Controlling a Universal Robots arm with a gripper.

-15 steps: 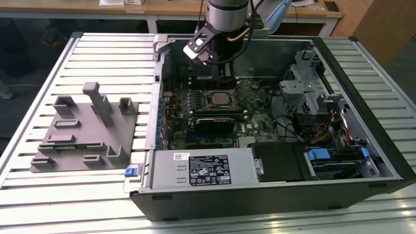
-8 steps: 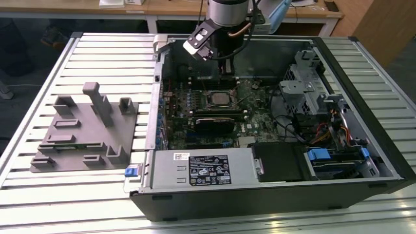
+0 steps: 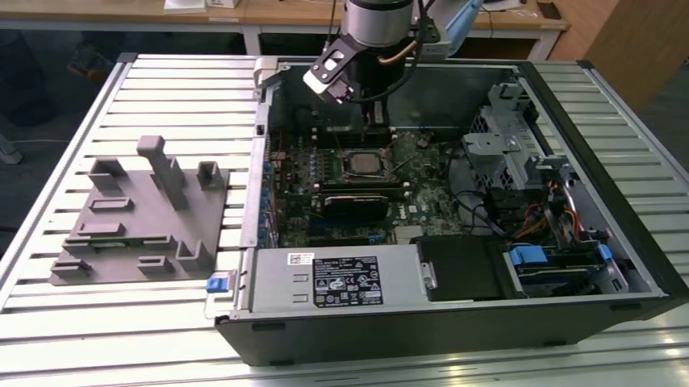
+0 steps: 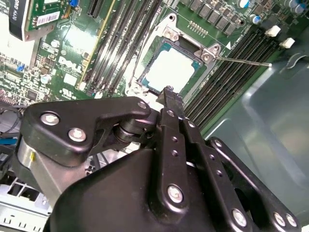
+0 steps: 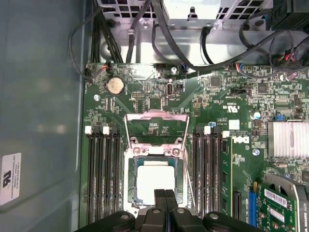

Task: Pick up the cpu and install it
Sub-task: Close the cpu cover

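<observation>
The cpu (image 5: pixel 155 180) is a small square chip with a silvery-white top. It lies flat in the motherboard socket, seen in both wrist views (image 4: pixel 170 70), and shows as a grey square (image 3: pixel 364 164) in the exterior view. The socket's metal load plate (image 5: pixel 157 126) is flipped open beside it, and a thin lever (image 4: pixel 241 61) sticks out to one side. My gripper (image 5: pixel 164 193) hangs just above the edge of the cpu, shut, its two black fingers pressed together with nothing between them. In the exterior view the gripper (image 3: pixel 373 122) hangs inside the case, behind the socket.
The open computer case (image 3: pixel 603 105) lies on a slatted metal table (image 3: pixel 129 322). A grey plastic fixture (image 3: pixel 140 218) stands at the exterior view's left. Memory slots (image 5: pixel 102 174) flank the socket. Cables (image 5: pixel 159 34), a drive cage (image 3: pixel 506 145) and a power supply (image 3: pixel 334 278) crowd the case.
</observation>
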